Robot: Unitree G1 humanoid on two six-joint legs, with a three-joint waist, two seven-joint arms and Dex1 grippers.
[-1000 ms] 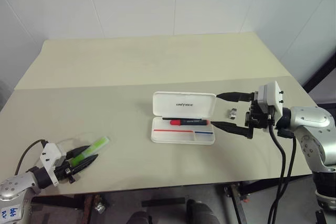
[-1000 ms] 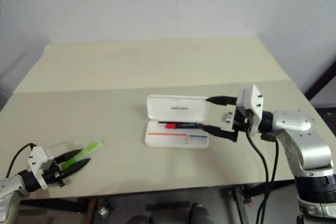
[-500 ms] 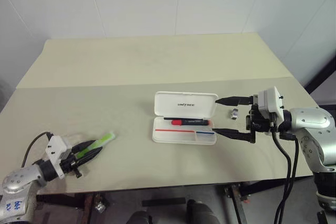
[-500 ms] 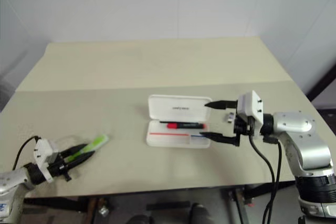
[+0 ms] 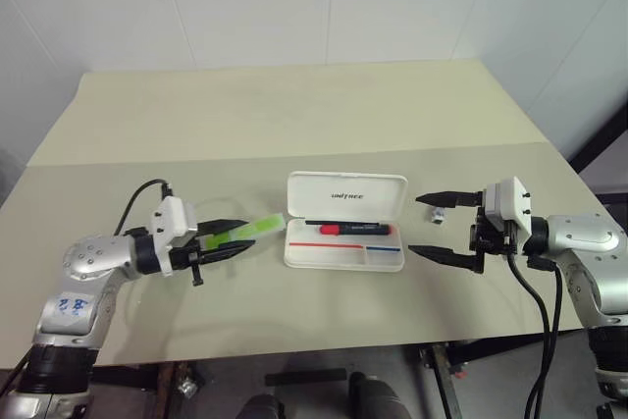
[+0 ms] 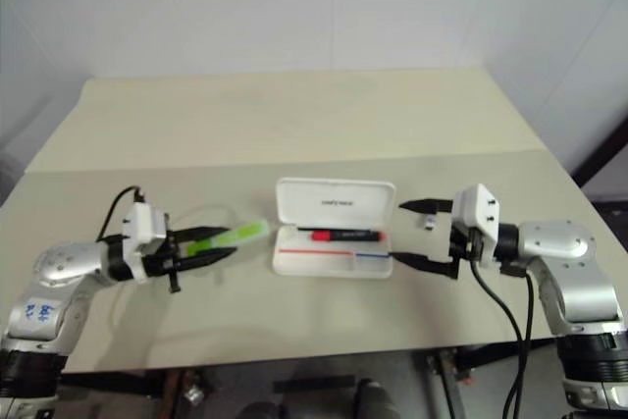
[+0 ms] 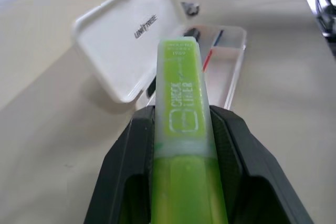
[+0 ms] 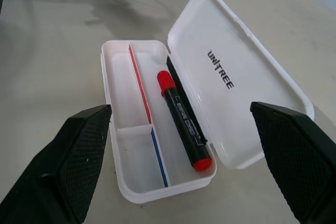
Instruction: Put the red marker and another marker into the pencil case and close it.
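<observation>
Beige table [image 5: 294, 115] — open pencil case [image 5: 345, 220] holds red marker [image 5: 353, 229]; left gripper [image 5: 224, 238] clamps highlighter [image 5: 245, 231], right gripper [image 5: 434, 226] wide.

left gripper [image 5: 238, 238] clamped on the highlighter [image 5: 247, 231], pointing right; right gripper [image 5: 424, 226] spread wide, pointing left.

Bare table [image 5: 245, 134] lies open at twelve o'clock of the pencil case [image 5: 344, 221]; its raised lid blocks that side.
</observation>
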